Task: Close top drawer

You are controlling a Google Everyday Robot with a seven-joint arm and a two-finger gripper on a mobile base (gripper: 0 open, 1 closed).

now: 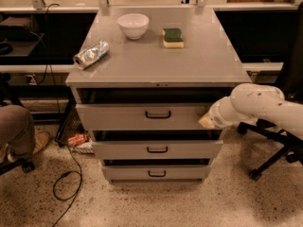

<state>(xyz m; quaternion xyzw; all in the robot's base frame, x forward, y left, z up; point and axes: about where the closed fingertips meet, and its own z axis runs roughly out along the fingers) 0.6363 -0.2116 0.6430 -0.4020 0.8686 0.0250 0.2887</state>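
Observation:
The top drawer (123, 116) is a wide grey metal drawer with a dark loop handle (157, 114) at its centre. It stands pulled out a little from the grey cabinet, with a dark gap above its front panel. The gripper (206, 121) comes in from the right on a white arm (258, 107). Its tip is at the right end of the top drawer's front panel.
On the cabinet top (156, 63) lie a white bowl (133, 25), a green and yellow sponge (173, 37) and a silver can (91, 54). Two shallower drawers (156, 149) sit below. A chair base (272, 157) is at right, a cable (68, 181) and a person's leg (16, 126) at left.

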